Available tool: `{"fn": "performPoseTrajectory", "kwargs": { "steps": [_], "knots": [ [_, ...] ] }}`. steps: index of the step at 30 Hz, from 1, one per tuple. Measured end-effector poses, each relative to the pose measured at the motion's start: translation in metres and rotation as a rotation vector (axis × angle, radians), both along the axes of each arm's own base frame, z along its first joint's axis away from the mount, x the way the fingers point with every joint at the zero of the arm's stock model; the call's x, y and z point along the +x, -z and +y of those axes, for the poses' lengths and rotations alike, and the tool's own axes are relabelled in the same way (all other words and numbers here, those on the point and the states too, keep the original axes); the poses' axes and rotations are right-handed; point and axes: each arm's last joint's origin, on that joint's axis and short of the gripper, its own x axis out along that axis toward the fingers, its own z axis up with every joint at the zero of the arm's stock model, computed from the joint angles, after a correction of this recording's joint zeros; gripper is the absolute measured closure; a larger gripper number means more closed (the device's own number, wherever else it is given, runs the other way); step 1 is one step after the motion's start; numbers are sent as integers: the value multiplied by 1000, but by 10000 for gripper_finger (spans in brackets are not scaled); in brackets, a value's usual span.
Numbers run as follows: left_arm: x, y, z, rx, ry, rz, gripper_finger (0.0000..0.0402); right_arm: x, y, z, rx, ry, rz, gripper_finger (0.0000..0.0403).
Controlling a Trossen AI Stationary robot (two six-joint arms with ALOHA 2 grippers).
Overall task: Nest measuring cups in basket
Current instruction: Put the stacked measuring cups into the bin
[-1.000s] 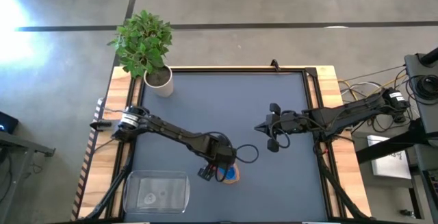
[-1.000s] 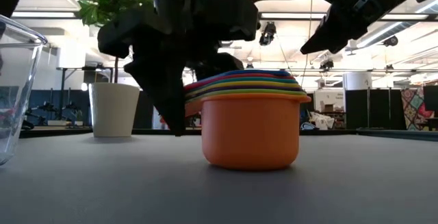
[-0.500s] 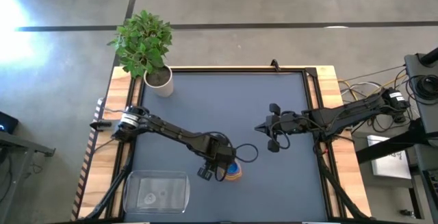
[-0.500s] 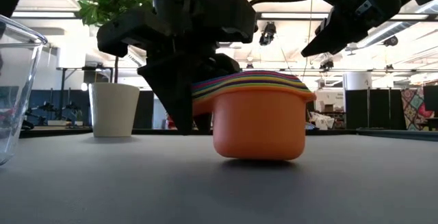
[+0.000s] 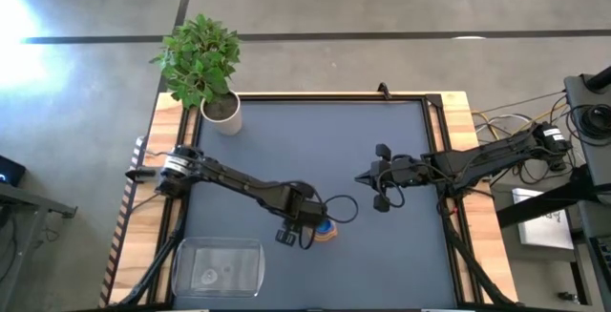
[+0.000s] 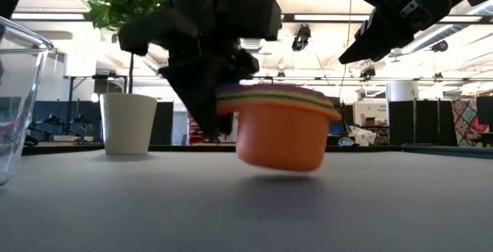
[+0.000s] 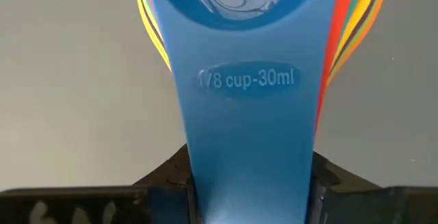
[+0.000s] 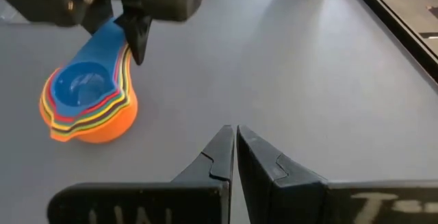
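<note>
The measuring cups (image 6: 279, 125) are nested in one stack, the orange one outermost and the blue one (image 8: 81, 87) on top. The stack hangs just above the table at its near middle (image 5: 326, 233). My left gripper (image 5: 304, 224) is shut on the stacked handles. The basket (image 5: 218, 266), a clear tray, sits at the near left corner, and its wall shows at the low view's edge (image 6: 17, 90). My right gripper (image 8: 236, 142) hovers shut over the table's right half (image 5: 366, 178), touching nothing. My left gripper pinches the stacked flat handles (image 7: 250, 176) between its two fingers, one on each long edge, toward their free end. The fingers (image 6: 202, 102) come from above, slanting down. The stack is lifted clear of the table and tilted, its handle side higher.
A white pot with a green plant (image 5: 221, 112) stands at the far left corner of the table (image 5: 382, 255). A raised dark frame (image 5: 329, 96) borders the mat. Cables hang off the right side (image 5: 496, 121).
My left gripper has shut on the handles and taken hold. It has risen a little and drawn toward the far edge. The stack, which stood flat on the table, has tipped and come up off it, handle side first.
</note>
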Motion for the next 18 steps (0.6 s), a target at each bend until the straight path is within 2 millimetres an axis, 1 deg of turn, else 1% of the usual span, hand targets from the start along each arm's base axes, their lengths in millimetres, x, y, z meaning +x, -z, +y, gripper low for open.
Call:
{"fn": "performPoseTrajectory", "kwargs": {
  "steps": [3,6,13,18],
  "knots": [
    [-6,-11,1,10,-32,-1,283,0,0,0,0,0,0,394],
    [-15,-26,-2,10,-59,-4,283,0,0,0,1,0,0,394],
    [-43,-70,-19,43,-81,-96,283,0,0,0,2,1,-5,394],
    [-65,-94,-29,25,-120,-138,283,2,-3,0,8,1,-37,394]
  ]
}}
